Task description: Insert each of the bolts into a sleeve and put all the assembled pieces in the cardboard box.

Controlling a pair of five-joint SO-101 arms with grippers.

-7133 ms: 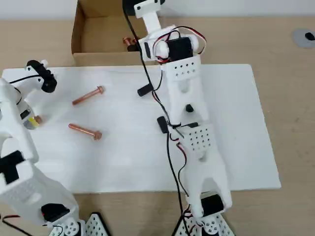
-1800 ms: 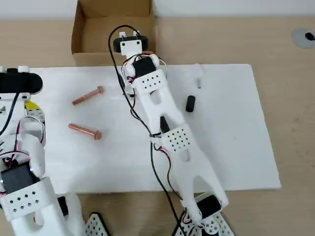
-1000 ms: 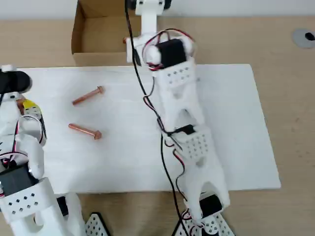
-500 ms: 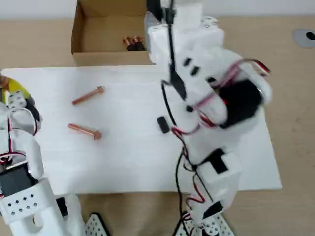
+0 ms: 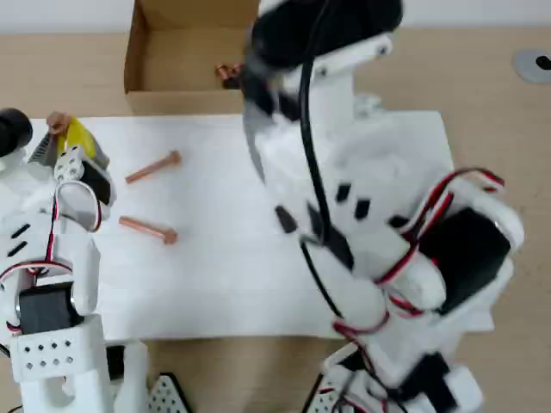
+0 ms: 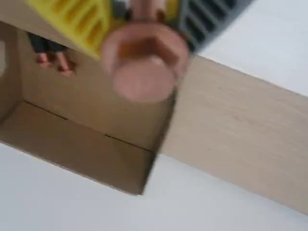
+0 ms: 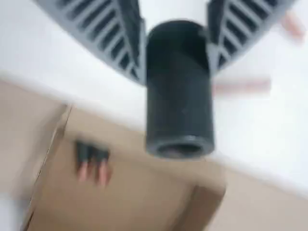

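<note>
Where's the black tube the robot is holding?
The sleeve is clamped in the right claw, open end toward the camera in the right wrist view. It is held above the edge of the white mat, near the cardboard box.

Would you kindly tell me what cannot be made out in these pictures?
Bolt in the left gripper: left wrist view, end-on; its head hides most of the shank.
Assembled pieces in the cardboard box: high view, partly behind the blurred right arm; count unclear.
Loose sleeve on the mat: high view, partly covered by that arm.
Held sleeve in the right gripper: right wrist view, blurred; bore contents unclear.
</note>
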